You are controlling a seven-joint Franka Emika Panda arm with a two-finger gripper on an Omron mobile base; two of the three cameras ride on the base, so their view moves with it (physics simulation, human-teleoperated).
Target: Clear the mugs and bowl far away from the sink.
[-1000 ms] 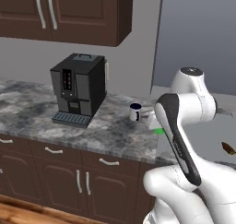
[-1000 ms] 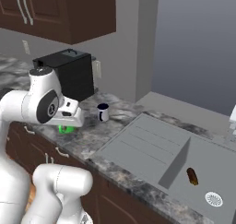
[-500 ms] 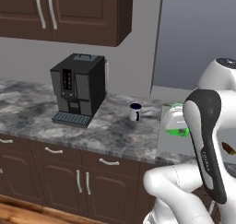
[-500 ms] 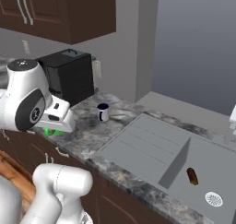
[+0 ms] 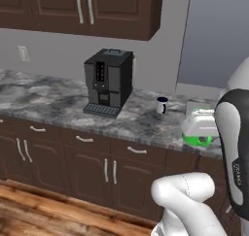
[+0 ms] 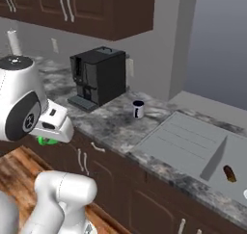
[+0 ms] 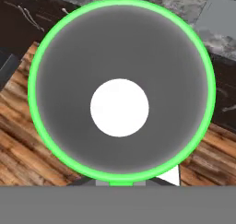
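My gripper point(image 5: 198, 134) is shut on the bright green mug point(image 5: 198, 141), which hangs under the white hand in front of the counter's edge. From the right, the green mug point(image 6: 46, 141) peeks out below the hand, left of the cabinets. In the hand view the green mug point(image 7: 120, 15) opens its mouth toward the camera, with wooden floor and cabinet fronts behind it. The white mug with the navy rim point(image 5: 162, 105) point(image 6: 138, 109) stands on the marble counter, between the coffee machine and the sink point(image 6: 185, 139). The bowl is out of view.
A black coffee machine point(image 5: 108, 79) point(image 6: 98, 74) stands against the wall on the counter. A small brown object point(image 6: 229, 173) lies in the sink basin. Dark cabinets point(image 5: 97, 9) hang above. Wooden floor point(image 6: 14, 175) lies in front of the lower cabinets.
The whole picture has shifted, so the camera moved. The arm has swung the green mug away from the counter top, out past its front edge and over the floor.
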